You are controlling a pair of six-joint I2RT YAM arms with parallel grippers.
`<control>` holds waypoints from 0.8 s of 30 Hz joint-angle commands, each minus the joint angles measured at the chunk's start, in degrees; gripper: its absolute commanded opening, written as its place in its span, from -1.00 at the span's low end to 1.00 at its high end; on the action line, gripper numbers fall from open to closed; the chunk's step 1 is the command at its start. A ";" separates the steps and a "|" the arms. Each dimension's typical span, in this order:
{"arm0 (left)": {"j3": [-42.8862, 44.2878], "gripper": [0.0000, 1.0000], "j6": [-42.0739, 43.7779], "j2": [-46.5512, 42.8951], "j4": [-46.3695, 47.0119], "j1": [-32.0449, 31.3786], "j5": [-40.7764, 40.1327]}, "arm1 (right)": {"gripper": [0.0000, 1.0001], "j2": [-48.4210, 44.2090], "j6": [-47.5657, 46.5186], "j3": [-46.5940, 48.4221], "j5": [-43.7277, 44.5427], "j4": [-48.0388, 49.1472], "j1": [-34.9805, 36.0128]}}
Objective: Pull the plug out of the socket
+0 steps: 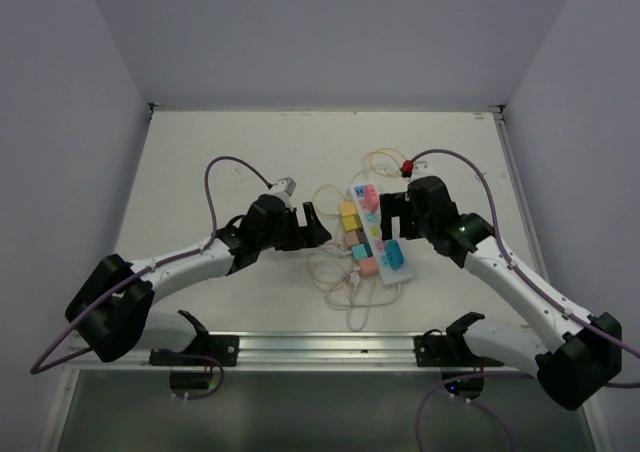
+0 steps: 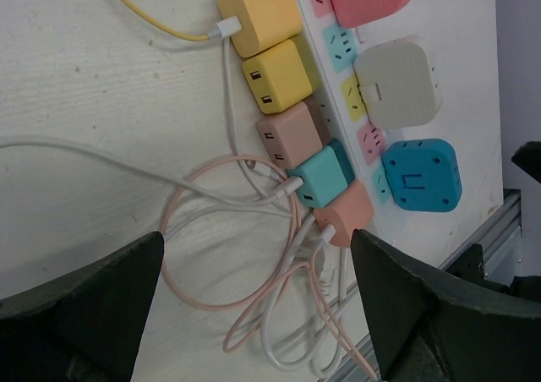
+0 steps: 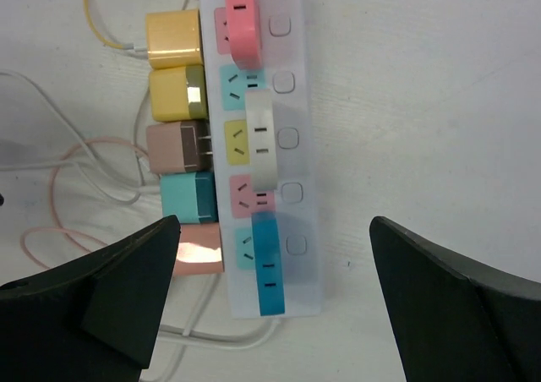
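Left hand [image 2: 255, 251] and right hand [image 3: 275, 247] both gape apart, the socket [image 3: 296, 86] ending near the table [image 1: 200, 152] front edge

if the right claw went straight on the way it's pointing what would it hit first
Most likely the white plug in the middle of the socket: in the wrist view it lies ahead of the fingers of the open right claw. Depth is hard to judge, so this is a best guess.

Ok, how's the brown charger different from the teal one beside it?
The brown charger sits slightly off the power strip, metal prongs showing; the teal charger sits flush against it. Brown is a dull tan, teal a bright blue-green. Both are cubes on the strip's same edge.
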 commanded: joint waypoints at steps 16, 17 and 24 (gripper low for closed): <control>2.58 0.95 -1.97 2.79 7.02 -1.39 -2.11 | 0.98 -14.26 6.65 -19.07 -3.80 -1.17 1.60; 2.58 0.95 -1.89 2.70 7.02 -1.39 -2.29 | 0.98 -14.18 6.65 -19.33 -3.53 -0.73 1.86; 2.76 0.96 -1.54 2.43 6.49 -1.39 -2.38 | 0.98 -8.91 8.40 -17.93 0.68 -1.69 7.31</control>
